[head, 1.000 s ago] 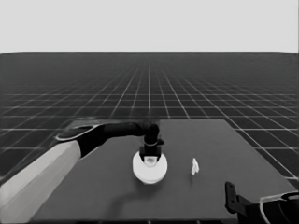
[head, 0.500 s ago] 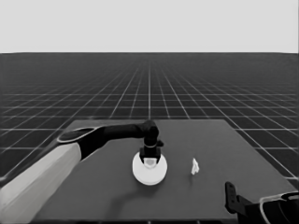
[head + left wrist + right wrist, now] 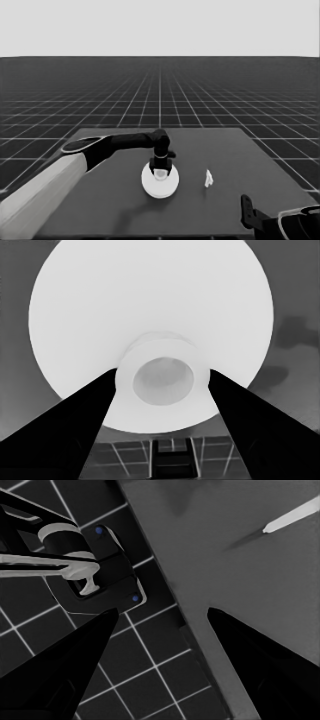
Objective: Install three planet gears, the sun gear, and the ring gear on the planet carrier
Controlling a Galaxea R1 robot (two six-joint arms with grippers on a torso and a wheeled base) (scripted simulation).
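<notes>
Larger round part (image 3: 160, 183) is sitting mid-desk (image 3: 115, 215), hiding whatever's beneath; we're seeing left gripper (image 3: 163, 380) fingers clamping its raised hub. Right gripper (image 3: 162, 617) is waiting open past the desk's near right corner.

No readable text, labels, brands, numbers or signs in any view; round part, table, arms and dark machinery all unmarked.
</notes>
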